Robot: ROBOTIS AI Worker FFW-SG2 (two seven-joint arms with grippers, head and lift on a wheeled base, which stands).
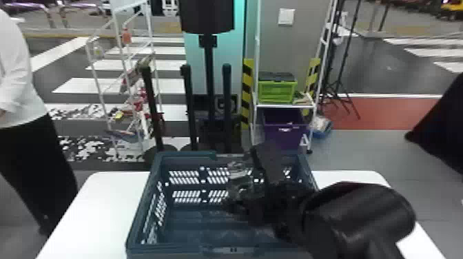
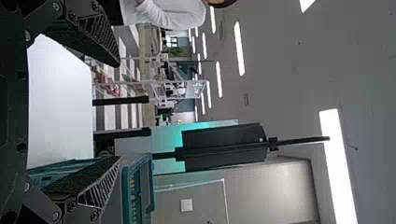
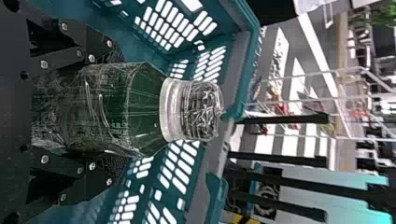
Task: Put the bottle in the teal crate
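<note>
The teal crate (image 1: 184, 155) stands on the white table (image 1: 98, 203), open side up, with slotted walls. The bottle (image 1: 237, 172), transparent with a pale cap (image 3: 191, 110), is located within the crate's outline in the head view, between the crate walls. It is upright, cap uppermost. Whether its base touches the crate floor cannot be determined.

The right gripper (image 1: 246, 189) holds the bottle by its body, one finger on each side, below the shoulder; the cap and upper part project clear of the fingers. The right arm enters the head view from the bottom right and reaches over the crate.

The left gripper (image 2: 116, 112) is empty, fingers wide apart, with the table and part of the crate visible beyond it in its wrist view.

Beyond the table, a white rack (image 1: 119, 44) carrying assorted items is at left. Three black posts (image 1: 226, 93) stand behind the crate. To their right, a white shelf (image 1: 284, 106) bears a green box (image 1: 277, 92) with a dark lid; a purple bin (image 1: 284, 136) sits beneath that level.
</note>
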